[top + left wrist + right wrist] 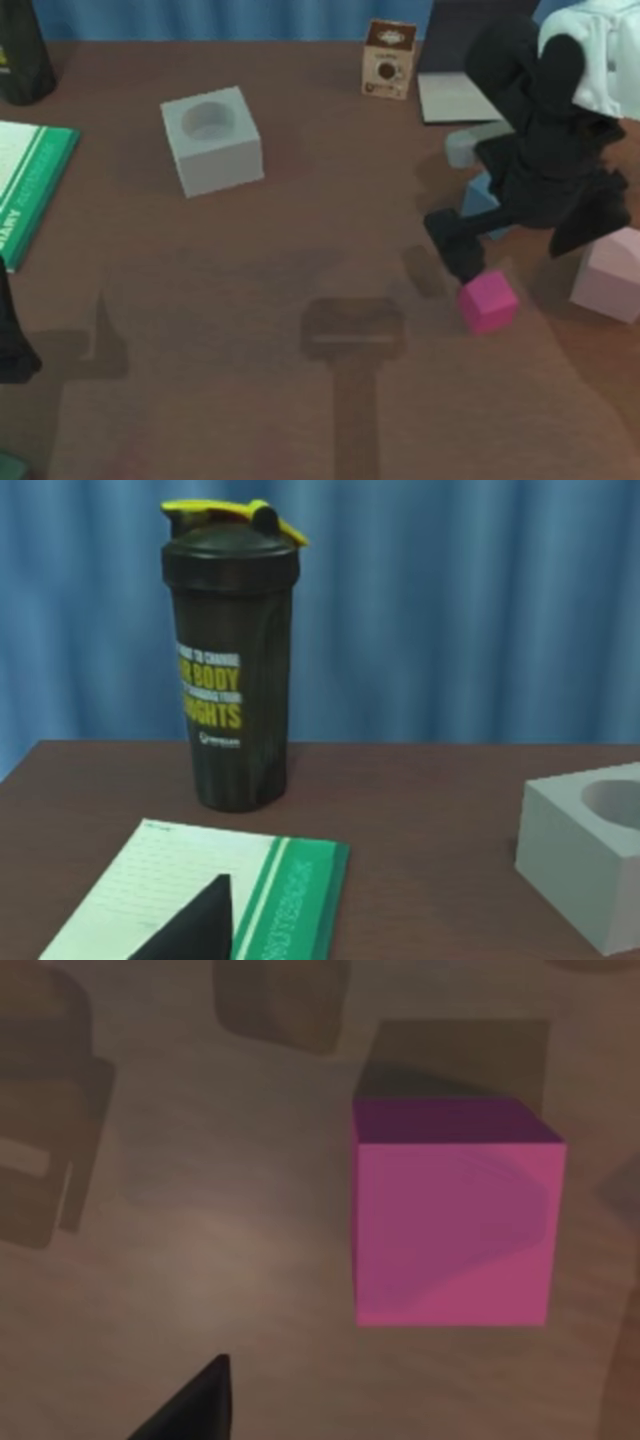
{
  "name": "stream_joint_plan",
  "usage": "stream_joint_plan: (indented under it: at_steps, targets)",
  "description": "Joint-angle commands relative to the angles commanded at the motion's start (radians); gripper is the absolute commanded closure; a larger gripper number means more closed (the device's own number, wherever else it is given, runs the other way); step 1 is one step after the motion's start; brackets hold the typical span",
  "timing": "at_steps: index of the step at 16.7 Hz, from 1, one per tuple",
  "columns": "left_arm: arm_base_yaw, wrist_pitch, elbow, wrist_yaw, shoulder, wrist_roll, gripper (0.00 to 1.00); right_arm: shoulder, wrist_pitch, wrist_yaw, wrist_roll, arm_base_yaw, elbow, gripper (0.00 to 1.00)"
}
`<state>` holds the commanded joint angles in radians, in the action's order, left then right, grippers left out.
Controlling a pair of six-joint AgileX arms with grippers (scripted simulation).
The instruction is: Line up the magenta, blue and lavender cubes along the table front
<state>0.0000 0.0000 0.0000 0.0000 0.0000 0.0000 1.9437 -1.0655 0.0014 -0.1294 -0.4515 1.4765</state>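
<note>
The small magenta cube (487, 300) (455, 1225) rests on the dark brown table (300, 400), right of centre. My right gripper (462, 255) hovers just behind it and to its left, open, with nothing in it; one dark fingertip (205, 1400) shows in the right wrist view, beside the cube and apart from it. The blue cube (478, 198) is mostly hidden under the right arm. The large lavender cube (610, 272) sits at the right edge. My left gripper (12, 350) is parked at the left edge, open.
A pale grey-blue block with a round hollow (212, 140) (590, 855) stands back left. A brown-and-white carton (388, 60) is at the back. A green notebook (30, 190) (270, 890) and a dark shaker bottle (232, 670) sit at the far left. A small grey piece (470, 145) lies behind the blue cube.
</note>
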Motion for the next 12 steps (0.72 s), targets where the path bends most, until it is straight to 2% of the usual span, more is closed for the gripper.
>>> stream_joint_plan:
  at_steps: [9, 12]
  targets:
    - [0.0, 0.0, 0.0, 0.0, 0.0, 0.0, 0.0, 0.059, -0.028, 0.0, -0.004, -0.011, 0.051, 0.0]
    - [0.0, 0.0, 0.0, 0.0, 0.0, 0.0, 0.0, 0.088, 0.041, 0.0, -0.003, -0.014, 0.007, 0.0]
